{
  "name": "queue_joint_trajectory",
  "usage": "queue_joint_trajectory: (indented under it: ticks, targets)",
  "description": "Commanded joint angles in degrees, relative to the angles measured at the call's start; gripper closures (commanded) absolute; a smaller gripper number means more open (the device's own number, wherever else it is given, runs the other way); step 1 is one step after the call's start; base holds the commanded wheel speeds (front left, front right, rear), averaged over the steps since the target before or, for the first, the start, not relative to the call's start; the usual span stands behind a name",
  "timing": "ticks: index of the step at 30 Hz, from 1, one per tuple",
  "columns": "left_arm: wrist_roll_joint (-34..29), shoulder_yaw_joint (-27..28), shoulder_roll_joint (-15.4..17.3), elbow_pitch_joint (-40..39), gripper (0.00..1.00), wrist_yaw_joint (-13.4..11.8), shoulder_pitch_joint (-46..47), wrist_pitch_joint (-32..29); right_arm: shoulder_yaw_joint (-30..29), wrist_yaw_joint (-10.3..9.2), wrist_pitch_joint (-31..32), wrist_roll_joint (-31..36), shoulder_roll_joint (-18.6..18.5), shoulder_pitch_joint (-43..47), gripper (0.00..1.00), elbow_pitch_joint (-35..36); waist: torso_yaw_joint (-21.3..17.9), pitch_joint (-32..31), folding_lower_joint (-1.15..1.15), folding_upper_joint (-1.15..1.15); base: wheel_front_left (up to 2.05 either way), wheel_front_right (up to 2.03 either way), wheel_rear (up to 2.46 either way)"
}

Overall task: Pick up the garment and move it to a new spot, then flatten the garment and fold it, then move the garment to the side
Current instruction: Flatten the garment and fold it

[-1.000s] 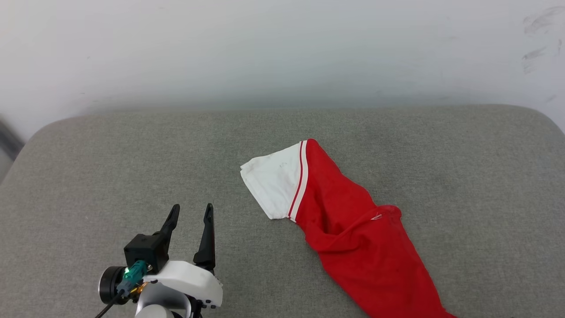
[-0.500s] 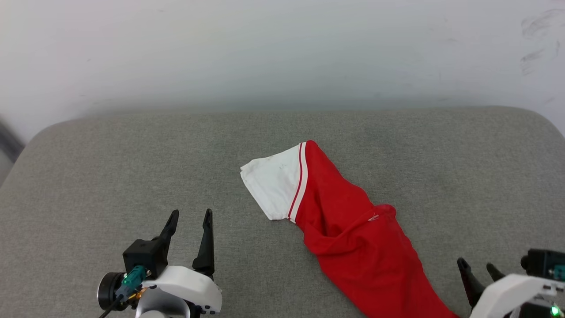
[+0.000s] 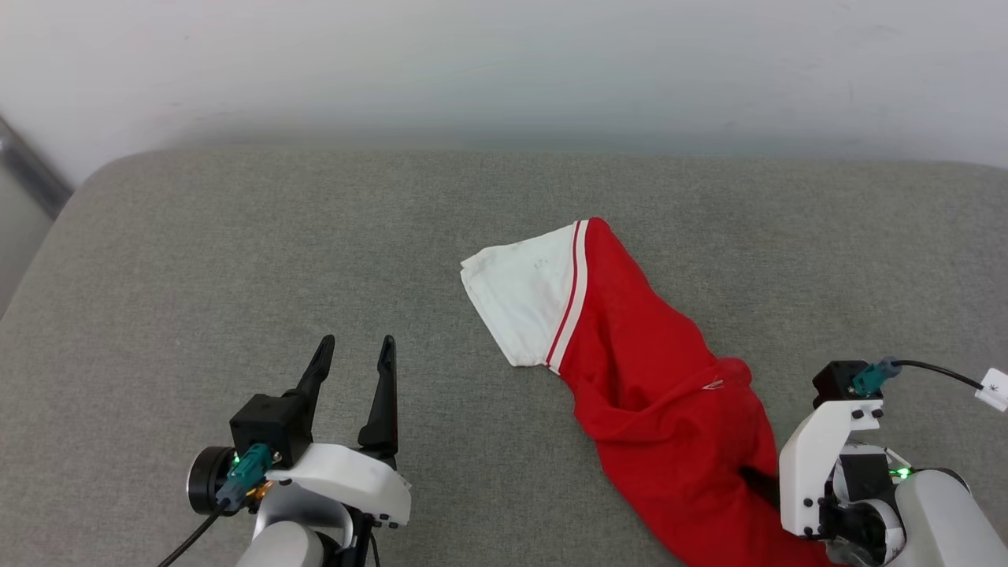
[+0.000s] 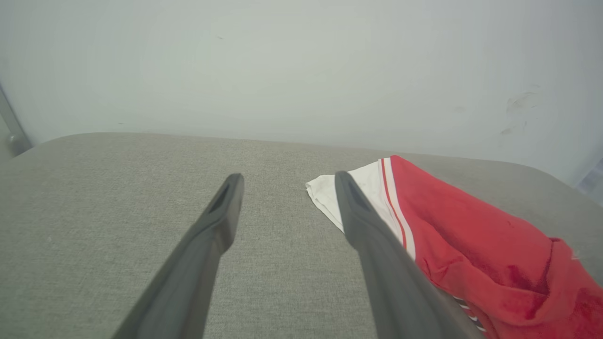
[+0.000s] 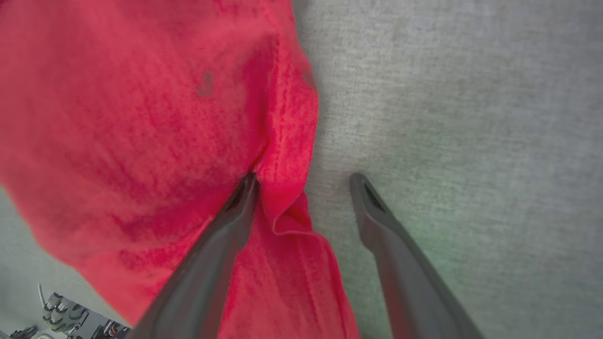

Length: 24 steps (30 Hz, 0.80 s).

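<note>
The garment (image 3: 646, 370) is a red jersey with a white sleeve and red-striped trim, lying crumpled in a diagonal strip on the grey padded surface (image 3: 236, 236). My left gripper (image 3: 354, 346) stands open to the garment's left, apart from it, with nothing between its fingers. From the left wrist, that gripper (image 4: 288, 181) points toward the wall, with the garment (image 4: 471, 245) to its right. My right gripper (image 5: 304, 181) points down, open, straddling the garment's (image 5: 141, 117) right edge. Its left finger (image 5: 235, 207) rests on the red cloth and the other is over bare grey surface.
A pale wall (image 3: 504, 71) rises right behind the padded surface. The surface rounds off at its back left corner (image 3: 102, 169). A black cable with a white tag (image 3: 994, 387) hangs off my right wrist. Wide bare grey surface lies left of the garment.
The head camera has shifted. My right gripper came in at the lower right, opened, and now points down over the garment's right edge. The left gripper has stayed open in place.
</note>
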<state>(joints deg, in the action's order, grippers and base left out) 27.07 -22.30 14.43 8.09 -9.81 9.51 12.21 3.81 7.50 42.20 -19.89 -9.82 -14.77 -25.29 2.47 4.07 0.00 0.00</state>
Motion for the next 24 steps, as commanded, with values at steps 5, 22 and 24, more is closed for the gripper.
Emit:
queue_joint_trajectory:
  ticks: [5, 22, 24]
  targets:
    - [0.37, -0.28, -0.70, 1.11, 0.00, 0.19, 0.89, 0.89, 2.37, -0.04, 3.83, -1.92, 1.19, 0.30, 0.78, -9.74, 1.31, 0.65, 0.00, 0.00, 0.00, 0.00, 0.00]
    - [0.76, -0.71, 0.17, 1.90, 0.00, -0.41, -2.06, 0.59, 8.44, -0.01, -5.81, -3.83, 3.98, 3.87, 1.00, 16.44, -0.36, -4.56, 0.00, 0.00, 0.00, 0.00, 0.00]
    - [0.77, -0.82, 0.24, 1.64, 0.00, -0.53, -2.15, 0.45, 12.43, -0.02, -4.58, -4.21, 4.00, 6.68, 1.00, 20.43, -0.38, -4.59, 0.00, 0.00, 0.00, 0.00, 0.00]
